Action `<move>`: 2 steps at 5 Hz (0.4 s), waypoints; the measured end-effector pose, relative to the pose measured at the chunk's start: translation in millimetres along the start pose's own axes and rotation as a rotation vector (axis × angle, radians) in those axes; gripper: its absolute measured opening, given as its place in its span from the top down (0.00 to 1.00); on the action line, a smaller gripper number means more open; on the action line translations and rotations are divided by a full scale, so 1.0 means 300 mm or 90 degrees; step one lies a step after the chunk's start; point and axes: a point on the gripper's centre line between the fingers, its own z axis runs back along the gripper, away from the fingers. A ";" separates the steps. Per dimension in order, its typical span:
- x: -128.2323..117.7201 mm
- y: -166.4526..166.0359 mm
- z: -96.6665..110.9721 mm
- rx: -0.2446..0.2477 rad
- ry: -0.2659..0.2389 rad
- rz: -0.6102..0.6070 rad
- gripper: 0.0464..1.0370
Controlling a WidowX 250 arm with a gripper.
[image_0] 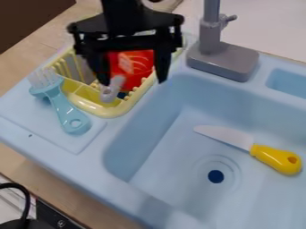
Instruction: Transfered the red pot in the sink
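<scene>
Plainly, spread hand (133, 82), red pot (138, 67) seen between 2 fingers (162, 60)

The single camera view looks down steeply, at a slant, from above the sink (170, 165), facing across its basin toward the faucet (224, 60). It sits close enough that the sink runs past the right and bottom edges, with the bench (36, 172) crossing the lower left.
</scene>
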 end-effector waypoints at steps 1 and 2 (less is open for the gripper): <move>0.040 0.052 0.015 -0.004 -0.001 0.030 0.04; 0.057 0.084 0.002 0.004 0.006 0.038 0.04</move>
